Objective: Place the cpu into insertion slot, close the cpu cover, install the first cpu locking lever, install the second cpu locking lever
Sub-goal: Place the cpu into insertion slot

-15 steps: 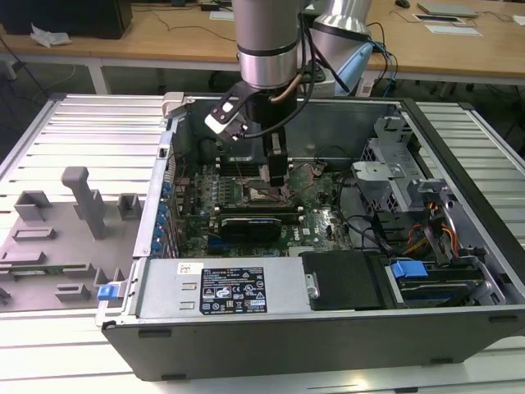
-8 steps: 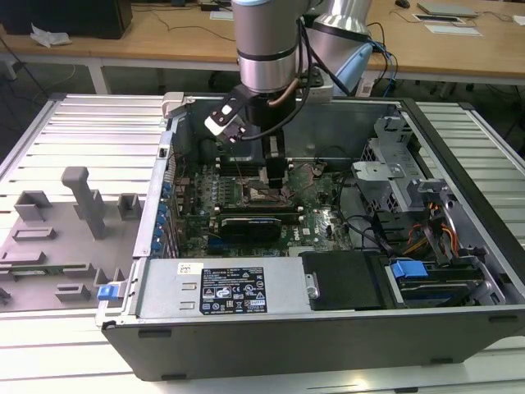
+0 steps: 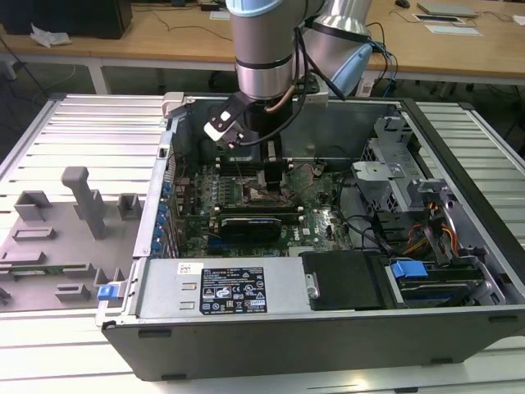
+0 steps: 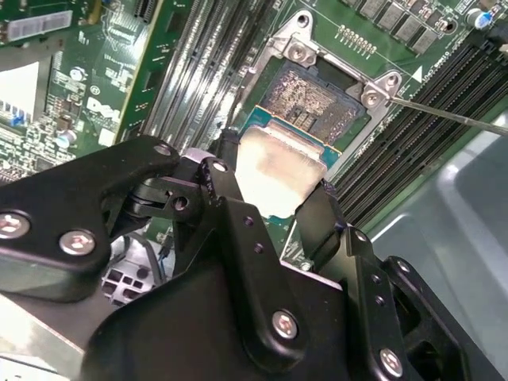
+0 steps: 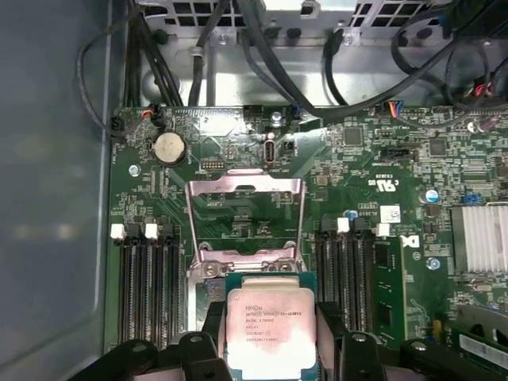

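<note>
Silver-beige metal showed between two black fingers [image 4: 317,226]: the gripper [image 4: 271,190] pinched the cpu [image 4: 278,163] by two opposite edges, its top facing up. In the first wrist view the same grip was seen from the other side, with the gripper [image 5: 270,337] clamped on the cpu [image 5: 270,313] and a finger at each flank.

In the second wrist view, the cpu hung over the near edge of the slot [image 4: 317,91], covering part of it, while the slot's glinting centre lay bare beyond. I could not tell whether the chip touched the slot or sat just above it. The cover [image 5: 246,186] was flipped open, its cut-out frame lying back over the green board [image 5: 238,151] on the slot's far side. A thin lever [image 4: 448,115] ran out from one corner of the slot frame, unlatched.

Black memory banks [image 5: 143,274] flanked the slot on both sides.

In the exterior view, the arm [image 3: 262,49] reached down into the open case [image 3: 328,332], with the gripper [image 3: 271,168] low over the board's middle. The case lay on a ribbed metal table [image 3: 98,123], and grey fixtures [image 3: 82,197] stood at the exterior view's left.
</note>
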`<state>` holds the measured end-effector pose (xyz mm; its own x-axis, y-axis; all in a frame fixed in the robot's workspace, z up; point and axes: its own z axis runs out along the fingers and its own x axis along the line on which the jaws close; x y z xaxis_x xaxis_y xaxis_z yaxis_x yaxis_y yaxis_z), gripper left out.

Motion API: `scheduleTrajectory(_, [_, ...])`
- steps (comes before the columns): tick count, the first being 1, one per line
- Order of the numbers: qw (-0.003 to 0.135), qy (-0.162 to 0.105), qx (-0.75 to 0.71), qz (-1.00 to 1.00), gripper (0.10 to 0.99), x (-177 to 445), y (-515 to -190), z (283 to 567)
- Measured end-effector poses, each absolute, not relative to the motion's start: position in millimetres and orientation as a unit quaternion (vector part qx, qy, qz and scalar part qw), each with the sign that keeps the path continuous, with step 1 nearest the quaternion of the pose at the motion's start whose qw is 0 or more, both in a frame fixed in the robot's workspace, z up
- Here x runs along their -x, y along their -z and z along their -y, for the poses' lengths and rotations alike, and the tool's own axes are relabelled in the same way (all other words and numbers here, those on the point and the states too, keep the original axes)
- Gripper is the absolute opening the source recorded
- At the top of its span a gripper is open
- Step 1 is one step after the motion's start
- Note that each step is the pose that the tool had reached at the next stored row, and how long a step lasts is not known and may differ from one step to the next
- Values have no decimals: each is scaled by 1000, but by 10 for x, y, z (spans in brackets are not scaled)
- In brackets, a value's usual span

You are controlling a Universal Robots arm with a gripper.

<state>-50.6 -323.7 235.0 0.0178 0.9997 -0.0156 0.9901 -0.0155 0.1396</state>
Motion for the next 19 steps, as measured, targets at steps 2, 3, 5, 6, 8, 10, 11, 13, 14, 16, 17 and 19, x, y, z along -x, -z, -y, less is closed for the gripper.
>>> scheduleTrajectory(2, [55, -44, -709, -701, 541, 515, -2319, 3220])
scheduleTrajectory(3, [55, -44, -709, -702, 541, 519, -2311, 3217])
scheduleTrajectory(5, [55, -44, -709, -702, 541, 528, -2285, 3210])
scheduleTrajectory(6, [55, -44, -709, -702, 541, 532, -2276, 3207])
scheduleTrajectory(8, [55, -44, -708, -702, 541, 541, -2256, 3194])
scheduleTrajectory(10, [55, -44, -708, -702, 541, 546, -2236, 3182])
scheduleTrajectory(11, [55, -44, -708, -702, 541, 549, -2218, 3179])
scheduleTrajectory(13, [55, -44, -708, -702, 541, 554, -2188, 3176])
scheduleTrajectory(14, [55, -44, -708, -702, 541, 557, -2179, 3173])
scheduleTrajectory(16, [55, -44, -708, -702, 541, 568, -2160, 3160])
scheduleTrajectory(17, [55, -44, -708, -702, 541, 573, -2153, 3157])
scheduleTrajectory(19, [55, -44, -708, -702, 541, 589, -2135, 3147])
